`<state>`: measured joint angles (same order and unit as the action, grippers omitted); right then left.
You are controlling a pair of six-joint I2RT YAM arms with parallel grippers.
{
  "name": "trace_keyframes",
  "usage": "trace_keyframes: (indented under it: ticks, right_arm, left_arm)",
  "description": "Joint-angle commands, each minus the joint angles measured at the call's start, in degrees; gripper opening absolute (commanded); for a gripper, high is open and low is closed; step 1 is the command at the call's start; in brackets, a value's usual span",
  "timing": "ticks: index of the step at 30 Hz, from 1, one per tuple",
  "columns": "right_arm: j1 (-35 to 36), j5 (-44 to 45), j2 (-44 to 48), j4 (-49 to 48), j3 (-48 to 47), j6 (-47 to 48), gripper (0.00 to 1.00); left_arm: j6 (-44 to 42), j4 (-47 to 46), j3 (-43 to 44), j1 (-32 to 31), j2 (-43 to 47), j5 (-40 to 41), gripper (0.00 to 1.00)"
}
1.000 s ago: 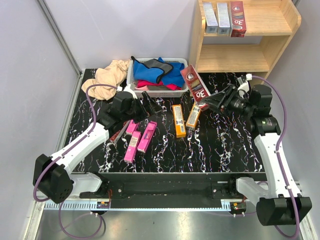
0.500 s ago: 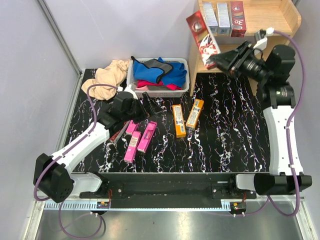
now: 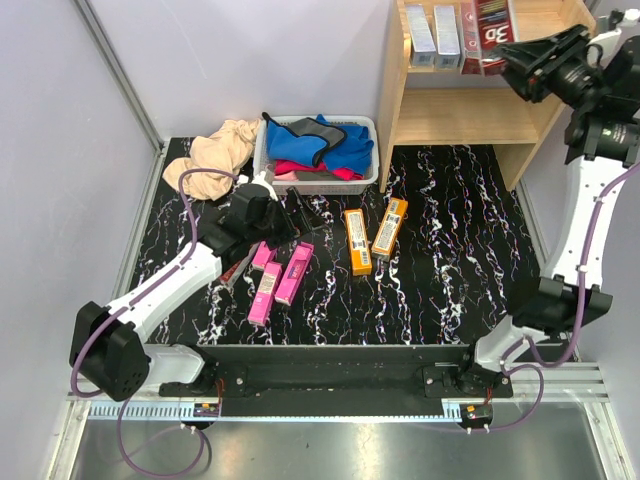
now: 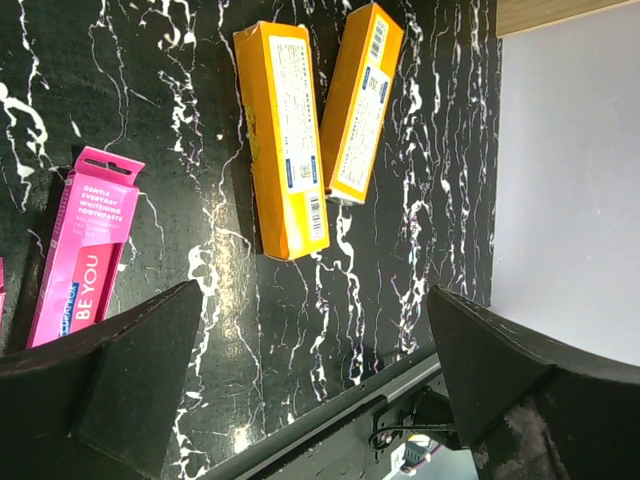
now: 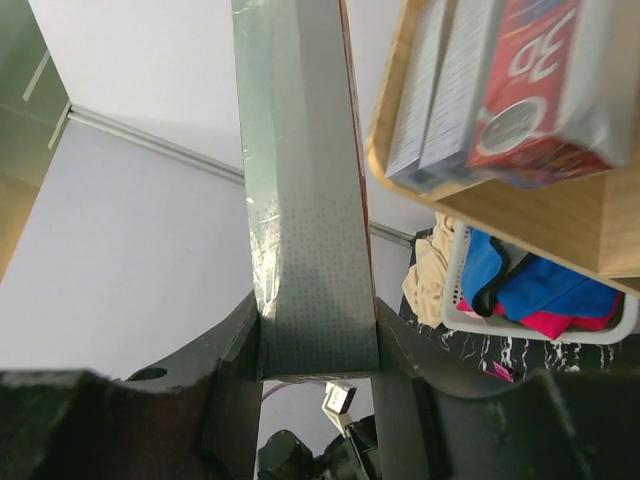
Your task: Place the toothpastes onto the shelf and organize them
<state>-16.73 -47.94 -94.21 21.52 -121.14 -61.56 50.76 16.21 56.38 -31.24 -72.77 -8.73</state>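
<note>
Red box (image 3: 497, 18) clamped in R claw (image 5: 315, 335) | by 3 boxes (image 3: 447, 30) on shelf (image 3: 470, 115) | L claw (image 4: 312, 300) apart nr pink boxes (image 3: 280, 275)

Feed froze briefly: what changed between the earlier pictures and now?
The right pincer, shut on a dark red cardboard toothpaste box, lifted it from over the black table to the top tier of the light wooden shelf. The left pincer stayed open near the bright pink boxes; the orange-yellow boxes lay unmoved.
</note>
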Motion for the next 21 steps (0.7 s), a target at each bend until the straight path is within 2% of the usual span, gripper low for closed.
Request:
trace_keyframes:
  ticks: [1, 6, 11, 21]
  right_arm:
    - [-5.1, -5.4, -3.8, -2.2, -7.5, -4.7, 0.24]
    - [-9.0, -6.9, -9.1, -0.7, -13.6, -6.2, 0.25]
    - [-9.4, -8.1, -17.9, 6.7, -24.3, -5.2, 0.25]
    - [-9.2, -5.6, -22.6, 11.8, -26.5, -2.8, 0.25]
  left_arm:
    - [-1.4, -1.7, 2.1, 0.3, -0.4, -0.5, 0.99]
    - [-1.3, -2.1, 1.5, 0.2, -0.5, -0.5, 0.99]
    - [-1.2, -2.4, 1.1, 0.3, -1.1, -0.8, 0.99]
    - [-1.3, -2.3, 1.0, 0.3, -1.8, -0.8, 0.99]
